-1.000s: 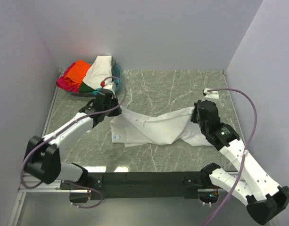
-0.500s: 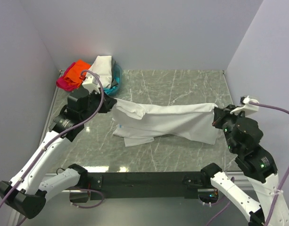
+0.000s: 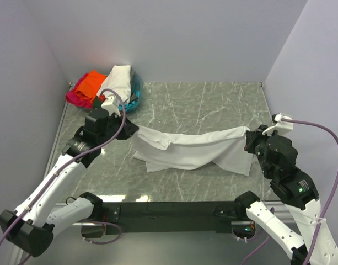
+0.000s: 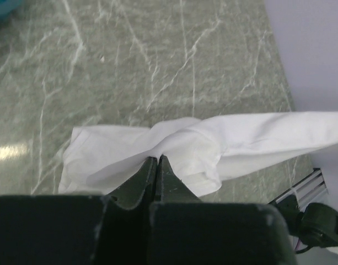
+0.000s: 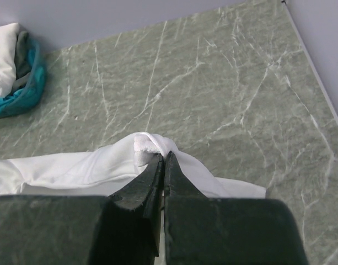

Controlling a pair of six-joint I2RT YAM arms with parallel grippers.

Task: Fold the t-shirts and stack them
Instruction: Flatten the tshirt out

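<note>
Over on the top view, I've got the white t-shirt [image 3: 191, 146] strung out across the middle of the marble surface [image 3: 213, 105], its upper edge lifted and sagging in the centre, its lower folds lying on the stone. My left jaws are clamped on one end, toward the far-left corner, and my right jaws are clamped on the other end, toward the right edge. Just beyond the left jaws sits the pile of other t-shirts [image 3: 105, 88], with orange, magenta, cream-white and teal showing.

Left wrist view now: jaws pressed together on a bunched fold of the white cloth, the rest trailing off to the right above the surface.

Right wrist view: jaws together, pinching a small peak of the white t-shirt. Cloth spreads out to both sides below it, and the pile's teal and cream-white show at the upper left.
</note>
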